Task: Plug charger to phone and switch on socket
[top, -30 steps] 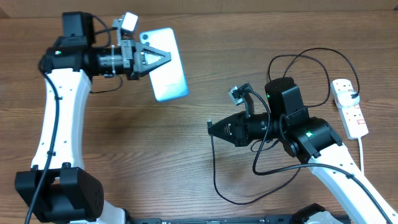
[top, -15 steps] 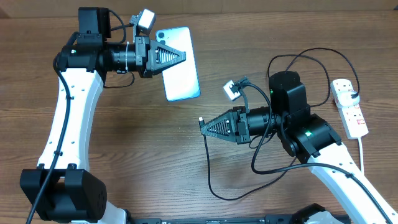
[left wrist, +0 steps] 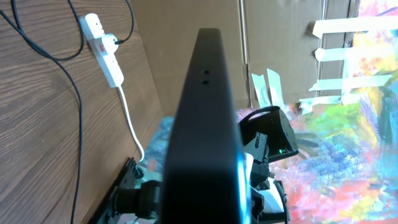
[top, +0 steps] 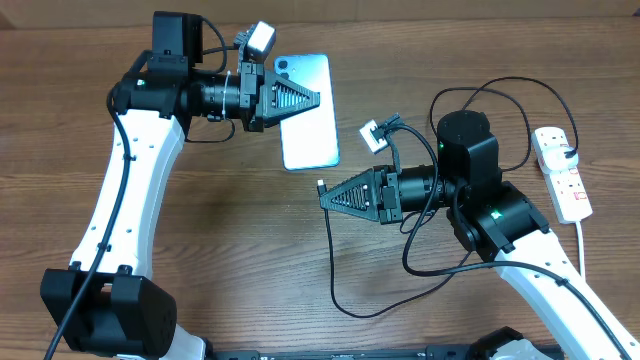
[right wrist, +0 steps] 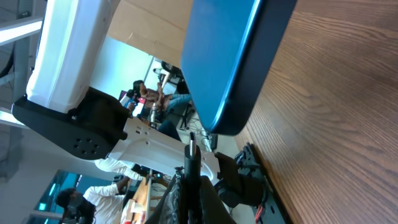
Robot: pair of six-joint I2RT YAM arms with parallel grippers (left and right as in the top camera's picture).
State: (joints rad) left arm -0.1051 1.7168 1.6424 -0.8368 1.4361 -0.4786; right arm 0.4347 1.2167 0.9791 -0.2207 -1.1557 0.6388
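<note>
Blue phone [top: 310, 125]: top-centre over the wood table [top: 200, 250], my left gripper [top: 315, 97] shut tight on its edge. Charger [top: 340, 270]: connector tip [top: 320, 185] pinched in my right gripper [top: 323, 198], fully closed; plug end sits in socket [top: 563, 172], far right. Overhead: tip just below phone's bottom end, not touching. Left wrist: only phone's [left wrist: 202, 124] dark edge w/ socket [left wrist: 106, 53] beyond. Right wrist: tip [right wrist: 191, 146] pointing at phone's [right wrist: 230, 56] corner, small gap. Vs 1 s ago: phone moved right, nearer tip.
</note>
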